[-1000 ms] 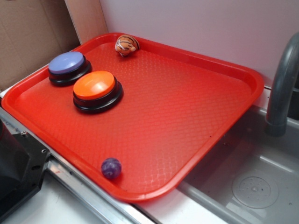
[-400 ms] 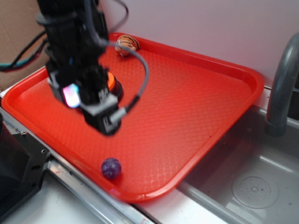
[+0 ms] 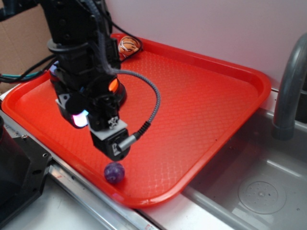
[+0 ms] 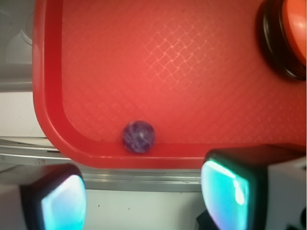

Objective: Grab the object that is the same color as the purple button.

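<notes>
Purple ball (image 4: pixel 138 136) sits on red tray (image 4: pixel 192 72), touching raised rim at 6 o'clock in wrist view. Tool (image 4: pixel 144 196) wide open, empty, pads (image 4: pixel 62 201) offset past rim. Shift toward 12 o'clock, centre ball, descend, avoid clipping rim.

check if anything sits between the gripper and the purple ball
Nothing visible does. The wrist view shows bare tray between the open gripper and the purple ball, which rests against the tray's near rim; the orange button is off to the side.
</notes>
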Robot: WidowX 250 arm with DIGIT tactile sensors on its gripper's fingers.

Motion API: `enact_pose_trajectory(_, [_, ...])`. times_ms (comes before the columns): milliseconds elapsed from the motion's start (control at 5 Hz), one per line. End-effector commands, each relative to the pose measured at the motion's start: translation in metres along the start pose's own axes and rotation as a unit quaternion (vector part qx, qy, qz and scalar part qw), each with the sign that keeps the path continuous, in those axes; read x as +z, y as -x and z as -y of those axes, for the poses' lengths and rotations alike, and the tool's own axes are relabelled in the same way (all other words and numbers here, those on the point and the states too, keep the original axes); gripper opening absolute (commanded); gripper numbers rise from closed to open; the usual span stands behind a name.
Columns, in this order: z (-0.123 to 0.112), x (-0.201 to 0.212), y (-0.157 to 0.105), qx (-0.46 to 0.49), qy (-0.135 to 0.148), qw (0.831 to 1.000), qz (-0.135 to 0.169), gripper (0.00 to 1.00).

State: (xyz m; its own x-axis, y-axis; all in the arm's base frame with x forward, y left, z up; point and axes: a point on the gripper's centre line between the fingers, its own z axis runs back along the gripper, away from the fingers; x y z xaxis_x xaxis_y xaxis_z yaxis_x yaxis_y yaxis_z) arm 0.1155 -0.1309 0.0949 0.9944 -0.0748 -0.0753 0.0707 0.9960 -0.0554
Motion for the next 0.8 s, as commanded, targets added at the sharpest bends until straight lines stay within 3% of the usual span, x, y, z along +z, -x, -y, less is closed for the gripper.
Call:
enact_pose_trajectory(0, [-0.021, -0.026, 0.017, 0.069, 0.000, 0.998, -0.004, 1.00])
enact_pose_trajectory(200, [-0.031, -0.045, 0.020, 0.091, 0.009, 0.996, 0.004, 1.00])
enact_pose_trajectory(600, [0.015, -0.083, -0.014, 0.005, 0.042, 0.999, -0.007, 1.00])
